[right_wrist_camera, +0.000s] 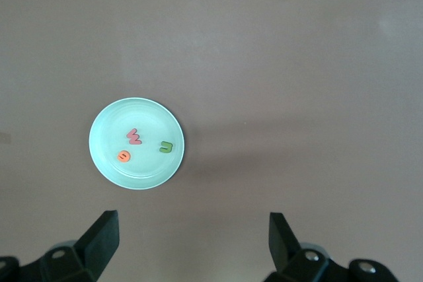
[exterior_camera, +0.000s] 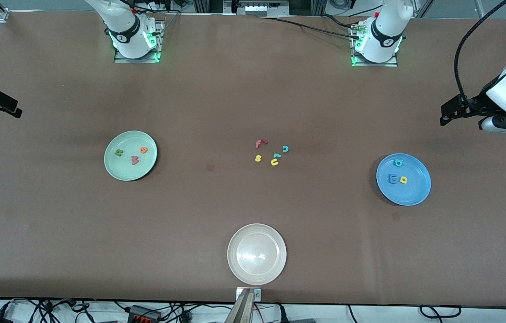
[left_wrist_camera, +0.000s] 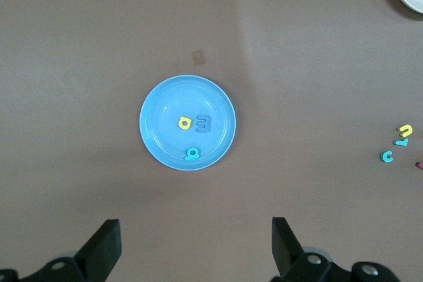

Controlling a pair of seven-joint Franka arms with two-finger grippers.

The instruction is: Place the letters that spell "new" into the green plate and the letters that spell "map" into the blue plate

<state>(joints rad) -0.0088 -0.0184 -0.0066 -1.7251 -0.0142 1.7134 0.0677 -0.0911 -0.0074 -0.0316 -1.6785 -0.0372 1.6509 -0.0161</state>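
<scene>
The green plate (exterior_camera: pixel 120 170) lies toward the right arm's end of the table and holds the dark green n (exterior_camera: pixel 119 152), orange e (exterior_camera: pixel 144 150) and red w (exterior_camera: pixel 135 159). The blue plate (exterior_camera: pixel 410 195) lies toward the left arm's end with the teal p (exterior_camera: pixel 398 163), blue m (exterior_camera: pixel 393 179) and yellow a (exterior_camera: pixel 403 180) in it. My left gripper (exterior_camera: pixel 445 115) hangs open and empty high above the table's edge at its own end. My right gripper (exterior_camera: pixel 13 111) is open and empty at the other end. In each wrist view the jaws stand wide apart over bare table.
A whitish-beige plate (exterior_camera: pixel 256 254) sits empty near the table's front edge, midway along. Loose letters lie in the middle of the table: a red f (exterior_camera: pixel 259 143), a teal c (exterior_camera: pixel 285 148), a yellow s (exterior_camera: pixel 258 158) and a yellow u (exterior_camera: pixel 274 162).
</scene>
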